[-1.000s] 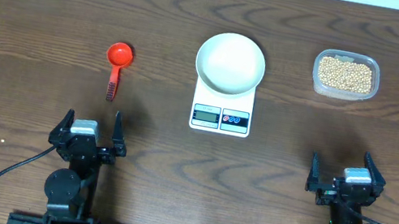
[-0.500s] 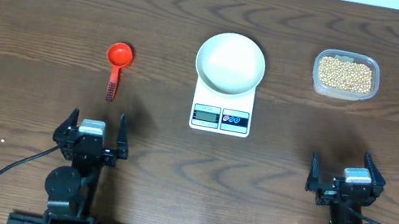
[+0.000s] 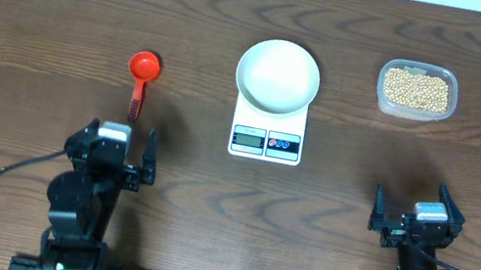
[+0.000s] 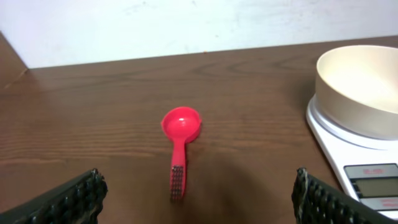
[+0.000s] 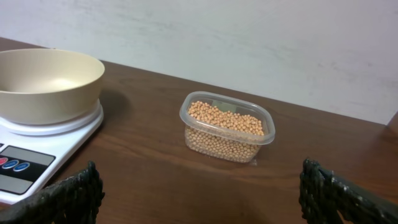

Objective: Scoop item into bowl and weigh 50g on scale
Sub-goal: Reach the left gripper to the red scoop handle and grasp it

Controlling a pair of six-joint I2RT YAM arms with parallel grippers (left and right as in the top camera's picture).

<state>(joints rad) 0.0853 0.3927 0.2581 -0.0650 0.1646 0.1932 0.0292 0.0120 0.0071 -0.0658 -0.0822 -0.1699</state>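
The white bowl [image 3: 278, 76] sits empty on the white scale [image 3: 268, 130] at the table's middle; both show at the right edge of the left wrist view, bowl [image 4: 364, 93] on scale [image 4: 367, 177]. Pale tan beans [image 3: 416, 89] fill a clear tub [image 3: 412, 111] at the back right, seen again as beans [image 5: 225, 118] in the right wrist view. A red scoop [image 3: 140, 80] lies left of the scale, handle toward me. My left gripper [image 3: 117, 148] stands open just short of the scoop's [image 4: 179, 140] handle. Open too, my right gripper [image 3: 413, 207] hangs near the front right, nothing between its fingers.
The scale's display and red and blue buttons [image 3: 283, 144] face the front edge. A pale wall [image 5: 249, 37] rises behind the table's far edge. Cables trail from both arm bases at the front.
My left gripper has moved forward and a little right, toward the red scoop's handle. The right arm has not moved.
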